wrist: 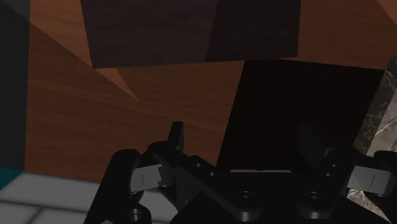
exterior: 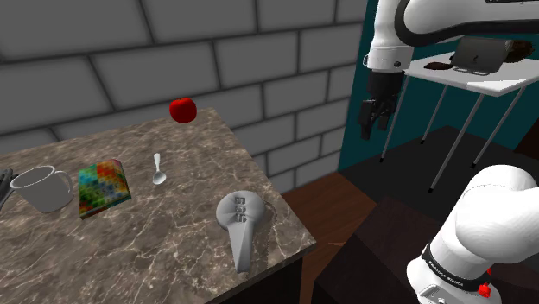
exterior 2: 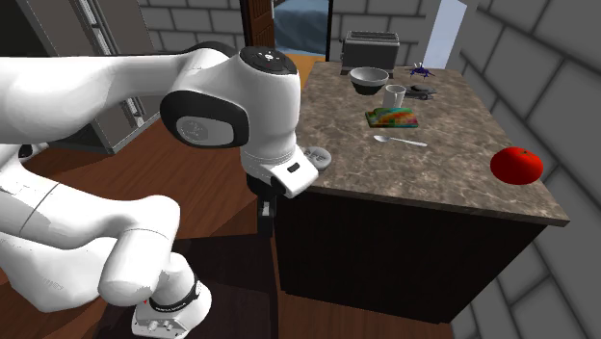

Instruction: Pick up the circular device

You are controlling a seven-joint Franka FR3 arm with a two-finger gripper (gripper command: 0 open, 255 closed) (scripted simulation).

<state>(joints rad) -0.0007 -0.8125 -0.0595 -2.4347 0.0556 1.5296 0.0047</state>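
- Black fingers of the gripper stand wide apart, and nothing is between them.
- High up, the white arm bends over from its stand, and the gripper points down.
- The gripper hangs off the side of the counter, over the brown wood floor.
- The circular device is grey, with a round head and a long handle.
- It lies flat on the counter, near the edge closest to the gripper.
- It is well apart from the gripper, lower down and toward the shoulder view's left, and the fingers do not touch it.
- The counter top looks like brown and grey stone.
- Farther from the gripper than the device lie a spoon, a book with many colours and a white mug.
- A red fruit sits near the counter's far edge.
- A grey brick wall stands behind the counter.
- A white table on thin legs stands far behind the gripper.
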